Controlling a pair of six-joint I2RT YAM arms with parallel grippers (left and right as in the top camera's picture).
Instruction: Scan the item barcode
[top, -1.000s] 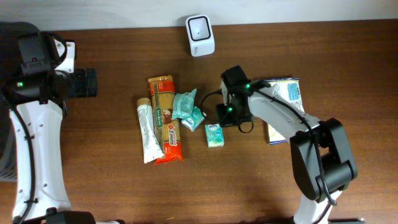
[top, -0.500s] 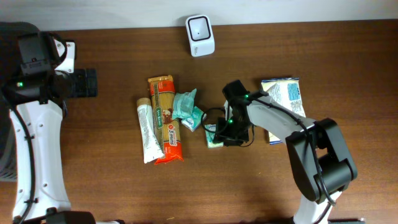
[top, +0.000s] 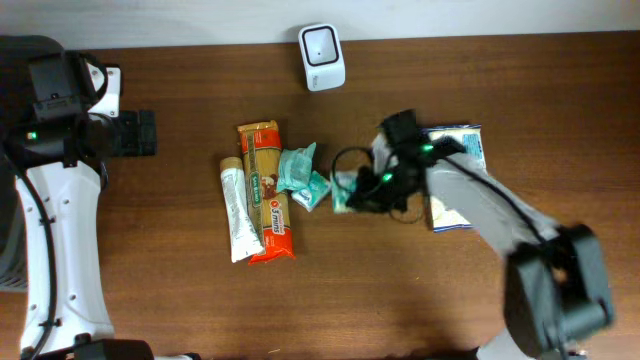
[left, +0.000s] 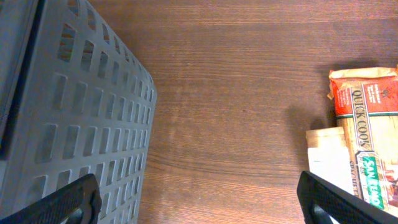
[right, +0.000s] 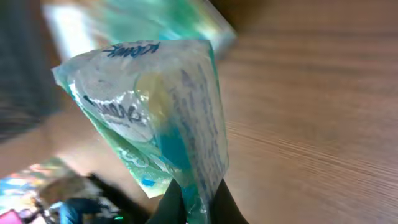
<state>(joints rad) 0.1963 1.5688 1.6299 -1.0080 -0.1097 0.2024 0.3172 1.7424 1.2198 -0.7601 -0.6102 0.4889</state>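
Note:
My right gripper (top: 358, 192) is shut on a small green-and-white tissue packet (top: 343, 195), pinching its lower edge just right of the middle pile. Seen from the right wrist, the packet (right: 155, 106) stands up from the two dark fingers of that gripper (right: 199, 202), tilted and blurred, above the brown table. The white barcode scanner (top: 322, 43) stands at the back edge, well away from the packet. At the far left my left gripper (top: 135, 133) is open and holds nothing; in its own wrist view the left gripper (left: 199, 205) shows bare wood and part of the grey basket between its fingers.
A red-orange pasta pack (top: 268, 190), a white tube (top: 236, 212) and a teal packet (top: 300, 170) lie left of the held packet. A white-and-blue bag (top: 458, 165) lies under the right arm. A grey slotted basket (left: 62, 112) sits by the left gripper.
The right gripper came down over the small packet, shut on it and has lifted a little with it. The left arm has not moved.

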